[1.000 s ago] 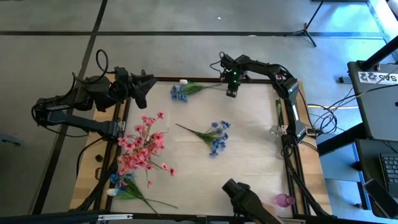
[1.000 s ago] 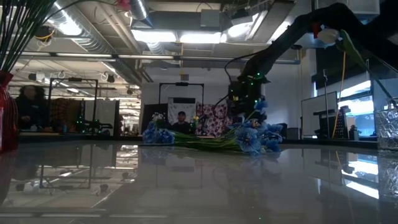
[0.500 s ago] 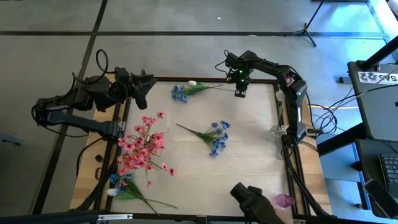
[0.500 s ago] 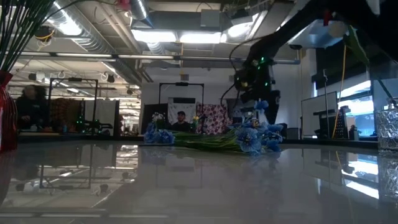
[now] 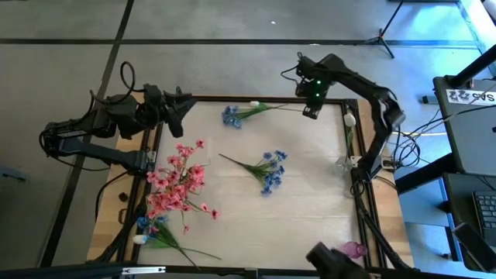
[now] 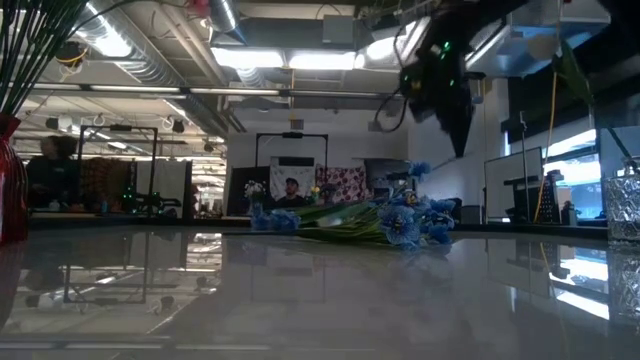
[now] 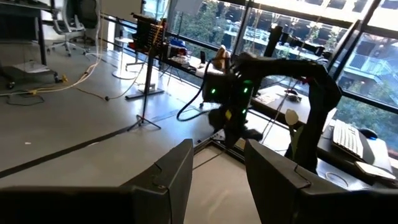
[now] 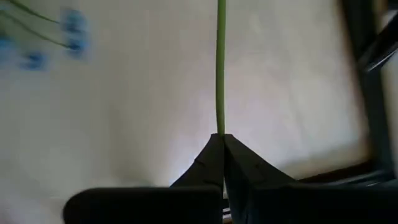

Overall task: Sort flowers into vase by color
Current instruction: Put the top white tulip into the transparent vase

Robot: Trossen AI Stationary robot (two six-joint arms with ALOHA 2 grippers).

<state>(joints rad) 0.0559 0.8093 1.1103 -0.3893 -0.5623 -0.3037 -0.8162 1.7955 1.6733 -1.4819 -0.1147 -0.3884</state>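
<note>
Clenched on a white tulip's stem (image 8: pixel 219 74), my right claw (image 5: pixel 311 109) is lifting it; the blue flowers are lying unsorted.

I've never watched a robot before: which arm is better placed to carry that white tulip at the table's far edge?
The right. Its claw is already shut on the white tulip by its stem. The left claw waits open off the table's corner.

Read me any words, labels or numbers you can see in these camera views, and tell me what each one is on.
White label on the dark equipment beside the table, high view: dark characters, too small and blurred to read.
Framed picture in the room behind the table, low view: no legible text.
Nothing else carries readable text.
</note>
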